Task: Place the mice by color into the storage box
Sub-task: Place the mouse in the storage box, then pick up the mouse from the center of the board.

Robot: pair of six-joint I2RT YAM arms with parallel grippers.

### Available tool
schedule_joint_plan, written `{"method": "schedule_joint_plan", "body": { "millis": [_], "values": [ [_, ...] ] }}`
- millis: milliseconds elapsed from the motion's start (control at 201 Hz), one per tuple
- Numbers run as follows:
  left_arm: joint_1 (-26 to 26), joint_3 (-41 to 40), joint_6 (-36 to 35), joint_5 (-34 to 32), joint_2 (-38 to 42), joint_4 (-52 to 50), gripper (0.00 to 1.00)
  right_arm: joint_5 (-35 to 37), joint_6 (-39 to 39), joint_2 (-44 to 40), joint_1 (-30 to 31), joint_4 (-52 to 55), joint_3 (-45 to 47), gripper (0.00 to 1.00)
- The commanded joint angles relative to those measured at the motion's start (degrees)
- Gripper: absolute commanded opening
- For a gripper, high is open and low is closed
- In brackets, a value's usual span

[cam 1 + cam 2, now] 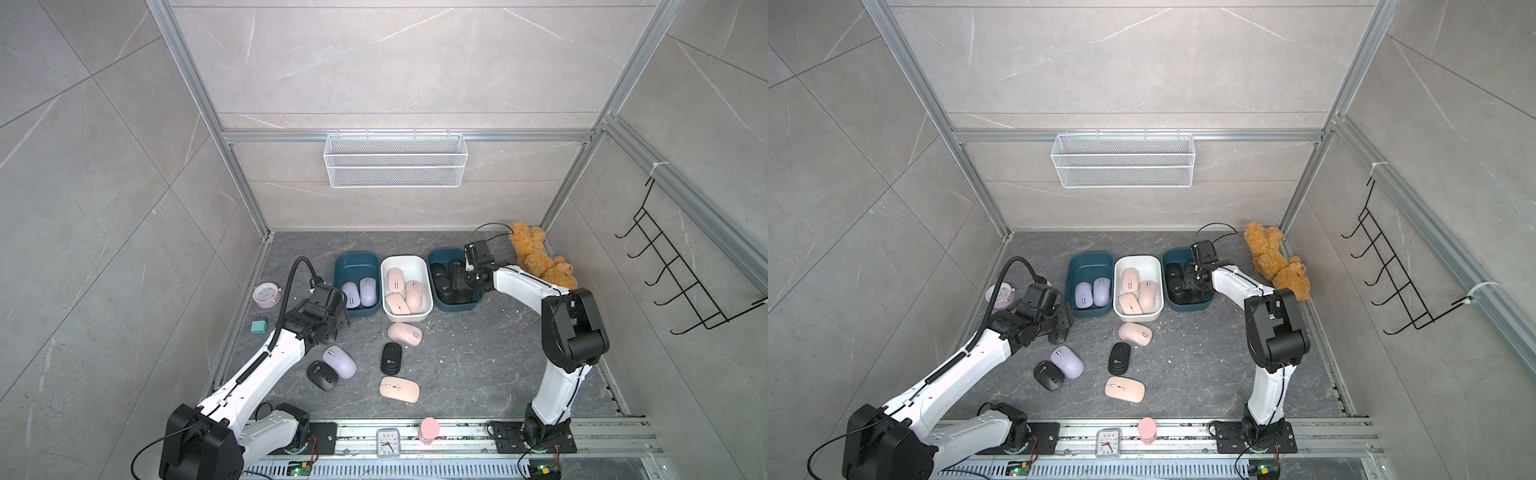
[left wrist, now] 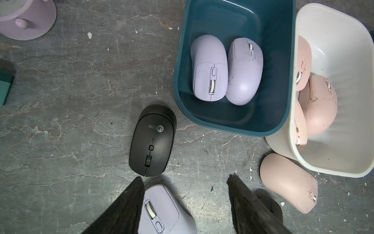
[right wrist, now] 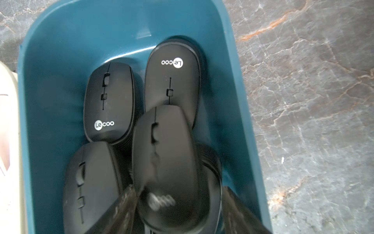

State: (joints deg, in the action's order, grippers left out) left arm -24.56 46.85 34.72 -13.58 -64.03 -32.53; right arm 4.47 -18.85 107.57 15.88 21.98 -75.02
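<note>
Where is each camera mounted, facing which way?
Both top views: high over the robot's base rail, tilted down toward the back wall; dark marble tabletop, both arms, left gripper, right gripper.
Left wrist: on the left arm, facing down at a matte black oval mouse; its two dark fingers stand apart.
Right wrist: on the right arm, facing down into the teal plastic bin of black mice; its fingers flank a blurred black mouse.
Shared: left wrist and both top views show the teal plastic bin with two lavender mice.
</note>
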Motion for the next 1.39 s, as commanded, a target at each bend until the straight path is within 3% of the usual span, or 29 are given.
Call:
{"method": "schedule_joint_plan", "body": {
  "millis": [0, 339, 717, 966, 1390],
  "values": [
    [-0.14, 1.67, -0.71, -1.06, 1.6, 0.48, 0.68, 0.32, -1.1, -2.08, -0.26, 0.08, -1.06, 0.69],
    [-0.14, 1.72, -0.62, 0.93, 3.53, -1.21, 0.68, -2.52, -2.47, -11.39, -0.23, -0.71, 3.39, 0.68],
    [-0.19, -1.08, 0.24, 4.72, 6.53, -5.51, 0.67, -11.79, -5.39, -27.39, 1.86, -4.85, 18.36, 0.67],
    [-0.34, -5.2, 3.6, 6.79, 8.48, -7.45, 0.67, -6.61, -2.77, -33.89, 13.78, -1.24, 23.33, 0.67],
    [-0.32, -6.86, 4.92, 5.27, 9.86, -8.72, 0.67, -4.81, -1.72, -36.02, 39.38, -4.38, 30.29, 0.66]
  ]
}}
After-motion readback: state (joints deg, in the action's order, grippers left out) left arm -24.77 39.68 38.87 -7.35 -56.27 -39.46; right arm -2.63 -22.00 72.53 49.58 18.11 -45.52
